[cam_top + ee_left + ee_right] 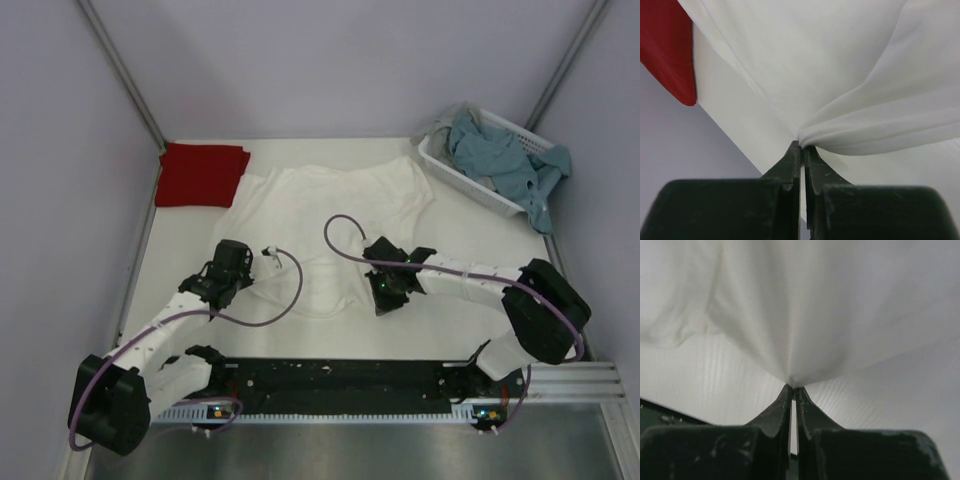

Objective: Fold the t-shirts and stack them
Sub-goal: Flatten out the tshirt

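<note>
The large white cloth t-shirt (330,215) lies spread over the middle of the white worktop (480,240), and the plain dark red t-shirt (202,174) sits folded in the far left corner, just beside it. The left gripper (801,146) has its jaws closed on the white shirt's near left edge, and the right gripper (792,388) has its jaws closed on the near right edge, creasing the cloth. A white slotted plastic basket (440,165) of crumpled blue-grey cloth (505,160) stands at the far right corner.

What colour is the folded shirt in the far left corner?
The folded shirt is plain red, clearest in the top external view.
</note>
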